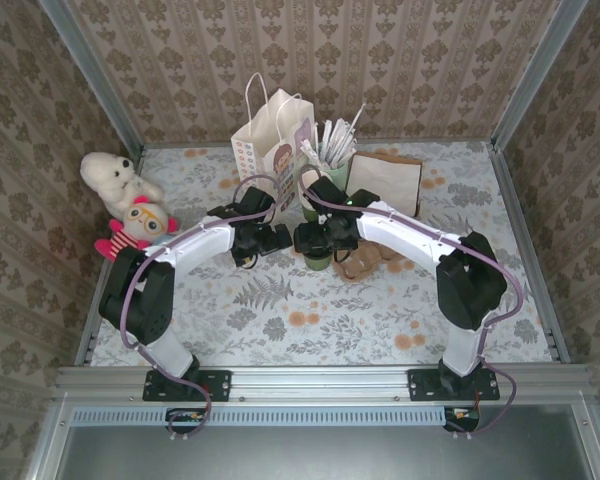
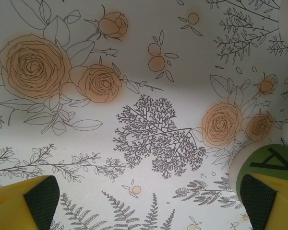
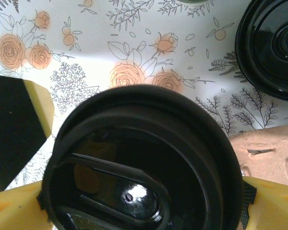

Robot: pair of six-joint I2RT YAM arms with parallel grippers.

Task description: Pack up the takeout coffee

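**Coffee:** The coffee (image 1: 318,262) is standing upright near the middle of the table (image 1: 280,320). It is sitting in front of the white bag (image 1: 268,135) and apart from it, with the cardboard tray (image 1: 365,263) just to its right.

**Right gripper:** The right gripper (image 1: 316,240) is reaching down over the coffee. In the right wrist view the black lid (image 3: 144,158) is sitting between the yellow fingers (image 3: 9,211). The jaws are standing wide, with one pad at each side of the rim. Whether they are pressing on the cup cannot be told. A second black lid (image 3: 269,48) is showing beyond it.

**Left gripper:** The left gripper (image 1: 258,240) is hanging just left of the coffee, pointing down at the table. Its jaws are gaping fully and holding nothing.

**Surroundings:** Straws (image 1: 332,150) are standing beside the bag on its right. Two soft toys (image 1: 125,195) are sitting at the table's left edge.
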